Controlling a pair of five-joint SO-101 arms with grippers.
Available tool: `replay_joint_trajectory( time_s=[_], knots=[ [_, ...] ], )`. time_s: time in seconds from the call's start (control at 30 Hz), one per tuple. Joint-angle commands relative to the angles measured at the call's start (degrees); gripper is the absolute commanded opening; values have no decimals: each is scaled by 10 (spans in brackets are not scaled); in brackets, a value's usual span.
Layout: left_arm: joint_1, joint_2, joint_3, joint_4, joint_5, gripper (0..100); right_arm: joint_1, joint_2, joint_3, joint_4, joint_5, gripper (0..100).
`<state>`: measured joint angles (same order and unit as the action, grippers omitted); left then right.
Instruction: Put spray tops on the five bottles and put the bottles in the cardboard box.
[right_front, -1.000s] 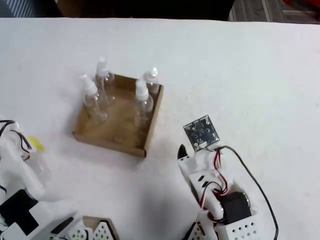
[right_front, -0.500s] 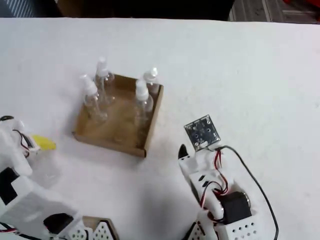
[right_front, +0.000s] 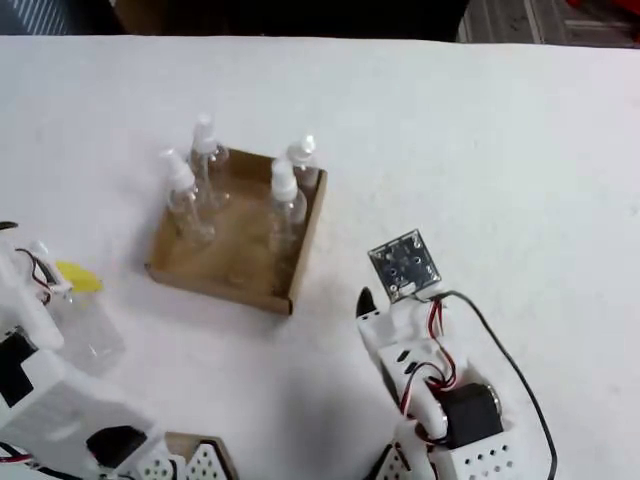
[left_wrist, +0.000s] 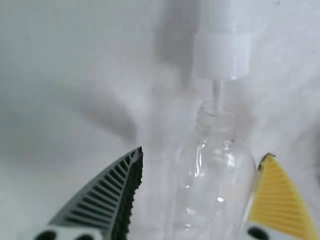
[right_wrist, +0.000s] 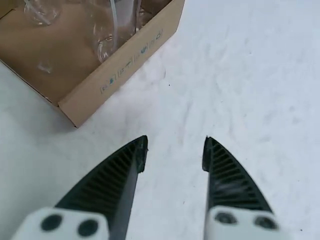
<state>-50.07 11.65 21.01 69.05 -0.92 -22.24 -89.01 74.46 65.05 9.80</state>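
A clear bottle (left_wrist: 210, 195) sits between the fingers of my left gripper (left_wrist: 202, 154). The yellow finger (left_wrist: 275, 200) is against it, and a gap remains on the black finger's (left_wrist: 122, 192) side. A white spray top (left_wrist: 221, 52) rests loosely over the bottle's neck, with its tube showing. From above, that bottle (right_front: 90, 328) is near the table's left front, beside the yellow finger (right_front: 78, 277). The cardboard box (right_front: 308, 240) holds several bottles with spray tops (right_front: 285, 195). My right gripper (right_wrist: 172, 147) hovers open and empty over bare table, just short of the box's corner (right_wrist: 125, 65).
The right arm (right_front: 430, 380) stands at the front, right of the box, its black fingertip (right_front: 362, 300) near the box's front right corner. The white table (right_front: 480, 150) spreads wide behind and to the right. Clear bottles (right_wrist: 107, 30) stand just inside the box wall.
My left arm has shifted at the table's left front; its yellow finger went right, then back a little. The clear bottle beside it now shows more plainly. The right arm has not moved.
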Motion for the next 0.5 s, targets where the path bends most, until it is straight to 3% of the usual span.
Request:
replay_joint_trajectory(
  time_s=[0.0, 0.3, 0.47],
  knots=[
    [11, -9, 8, -34, 26, 340, 5, 1, -4, -13, 7, 144],
    [46, -7, 70, -105, 81, 317, 5, 1, -4, -13, 8, 144],
    [49, -8, 83, -137, 102, 48, 20, 0, -4, -13, 8, 144]
  ],
)
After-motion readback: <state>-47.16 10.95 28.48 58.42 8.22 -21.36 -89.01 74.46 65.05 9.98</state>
